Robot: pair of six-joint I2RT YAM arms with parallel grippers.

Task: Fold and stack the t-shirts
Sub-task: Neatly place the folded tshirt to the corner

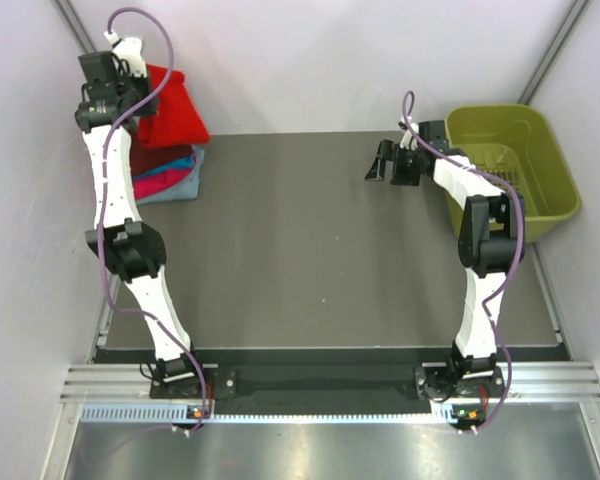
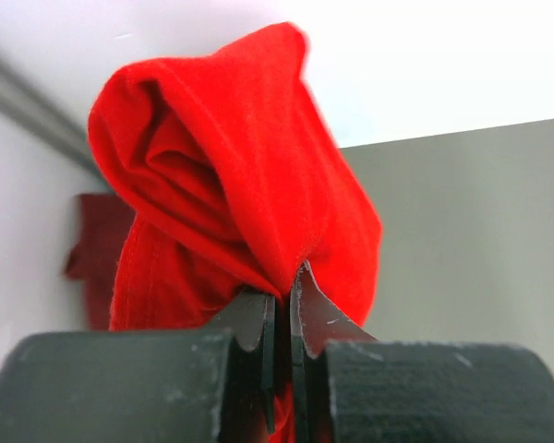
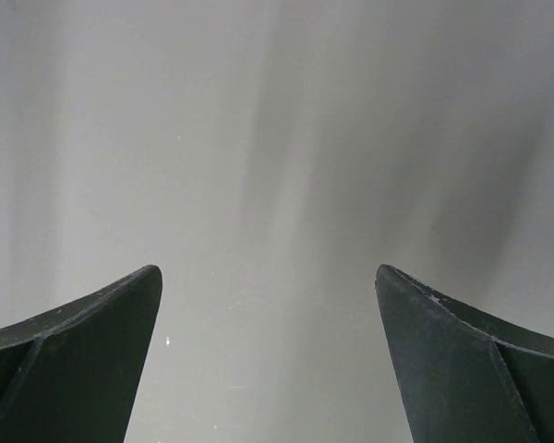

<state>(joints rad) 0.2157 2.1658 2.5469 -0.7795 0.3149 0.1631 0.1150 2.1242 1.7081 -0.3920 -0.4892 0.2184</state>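
- bench (image 1: 310,240): dark grey top, both arm bases at its near edge.
- left arm (image 1: 115,190): white and black, runs from the near left corner up the left edge to the far left corner, wrist raised there.
- right arm (image 1: 480,230): rises from the near right corner along the right edge, elbow bent, wrist turned in toward the far edge.
- basket (image 1: 555,165): olive green plastic, at the far right corner, hanging partly over the bench's right edge.
- stack (image 1: 170,178): folded shirts at the far left corner, partly hidden by the left arm; maroon, magenta, teal and pale blue edges show.
- red shirt (image 1: 170,110): bright red, bunched in loose folds, held up over the far left corner above the stack. In the top view its lower edge meets the maroon layer; cannot tell if they touch. In the left wrist view it fills the middle, with maroon cloth (image 2: 97,249) behind it on the left.
- left tool (image 2: 282,281): narrow, jaws pinched almost together on a fold of the red shirt, with cloth bulging out right at the tips.
- right tool (image 1: 392,165): wide, jaws far apart and holding nothing. It sits over the bench near the far edge, just beside the basket's left wall and well apart from the shirts. The right wrist view shows only plain grey surface past the fingertips (image 3: 143,277).
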